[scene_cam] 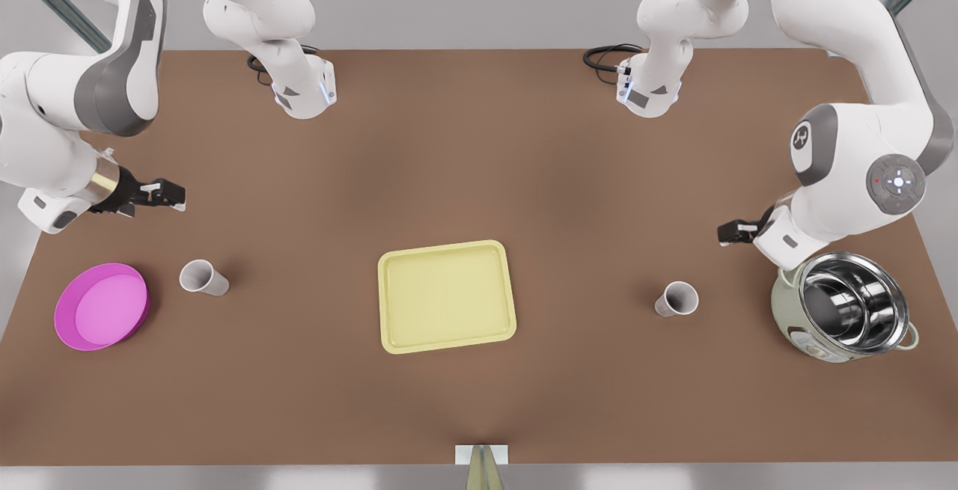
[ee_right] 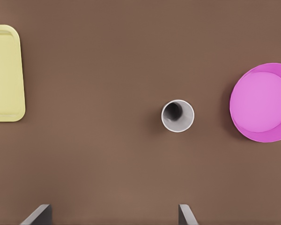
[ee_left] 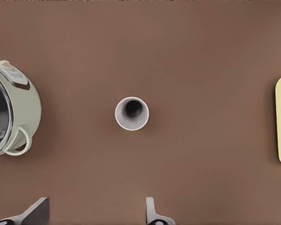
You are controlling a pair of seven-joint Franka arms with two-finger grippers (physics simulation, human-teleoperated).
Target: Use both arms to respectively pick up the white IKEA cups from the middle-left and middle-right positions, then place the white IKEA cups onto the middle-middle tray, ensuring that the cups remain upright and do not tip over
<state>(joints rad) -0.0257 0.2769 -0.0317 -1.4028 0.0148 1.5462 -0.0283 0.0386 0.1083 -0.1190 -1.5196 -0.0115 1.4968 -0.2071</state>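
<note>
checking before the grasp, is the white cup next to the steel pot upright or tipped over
Upright. The white cup stands on the table beside the steel pot; the left wrist view looks straight down into its round mouth.

- The left gripper [scene_cam: 730, 233] hung above the table at the front view's right, its arm folded sharply at the elbow; its fingers [ee_left: 152, 213] stood spread apart.
- The right gripper [scene_cam: 174, 194] hung at the front view's left, fingers [ee_right: 186, 215] spread wide.
</note>
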